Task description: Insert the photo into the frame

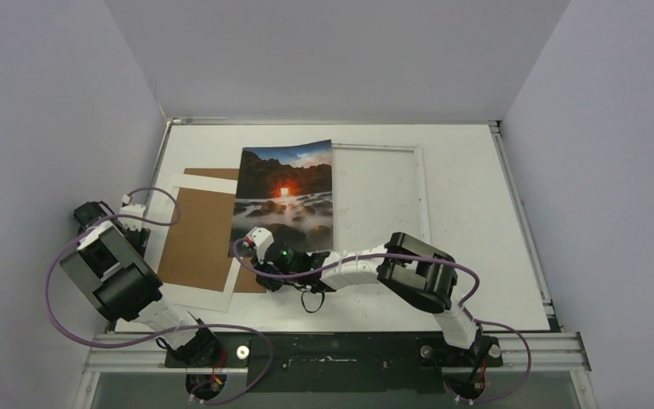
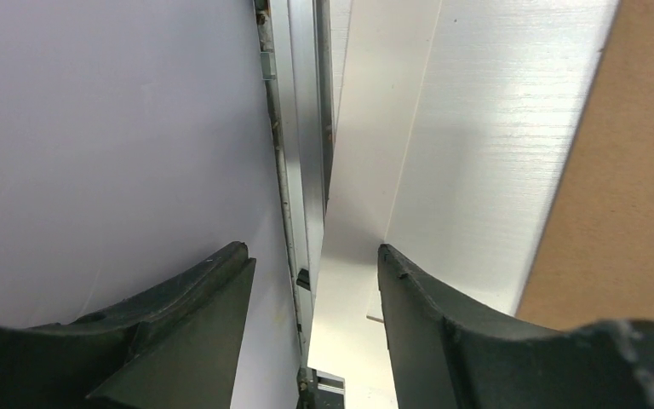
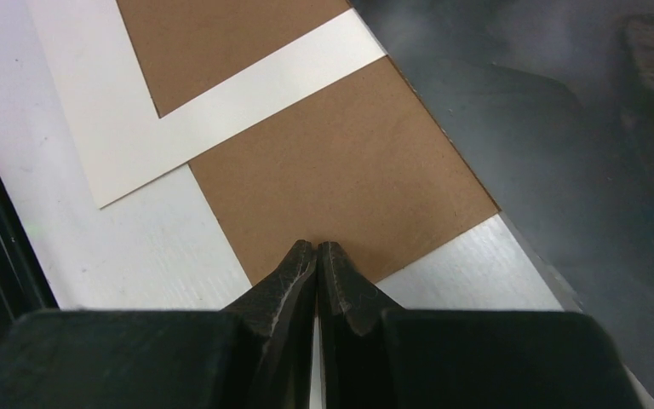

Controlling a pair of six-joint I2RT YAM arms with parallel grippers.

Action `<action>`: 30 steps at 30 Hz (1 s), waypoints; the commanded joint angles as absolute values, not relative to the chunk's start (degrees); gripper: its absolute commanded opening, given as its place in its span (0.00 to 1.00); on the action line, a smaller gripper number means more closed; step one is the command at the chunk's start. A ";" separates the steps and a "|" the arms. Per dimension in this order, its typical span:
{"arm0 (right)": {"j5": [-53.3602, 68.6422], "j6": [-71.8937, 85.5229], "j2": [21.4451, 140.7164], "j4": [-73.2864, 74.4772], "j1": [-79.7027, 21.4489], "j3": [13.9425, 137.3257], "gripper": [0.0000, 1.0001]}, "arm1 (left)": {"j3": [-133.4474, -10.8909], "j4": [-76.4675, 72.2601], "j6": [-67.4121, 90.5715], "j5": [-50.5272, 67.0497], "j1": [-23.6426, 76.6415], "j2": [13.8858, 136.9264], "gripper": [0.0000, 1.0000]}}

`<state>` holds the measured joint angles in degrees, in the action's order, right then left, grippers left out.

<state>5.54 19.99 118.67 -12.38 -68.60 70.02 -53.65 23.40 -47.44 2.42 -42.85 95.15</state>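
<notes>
The photo (image 1: 285, 192) is lying curled mid-scene: left pincer (image 2: 311, 260) is hanging spread, right pincer (image 3: 317, 251) is pressing together at the print's near edge, frame (image 1: 375, 146) is lying just right. I'm fearing a shove buckling it on that rim.

No writing to read

Across my three views I can make out no text, label, brand, number or sign on anything in sight.
</notes>
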 commanded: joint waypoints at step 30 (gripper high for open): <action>-1.97 17.36 115.96 0.74 -68.06 69.54 0.05 | -56.26 34.02 -49.20 9.34 -50.11 97.29 0.29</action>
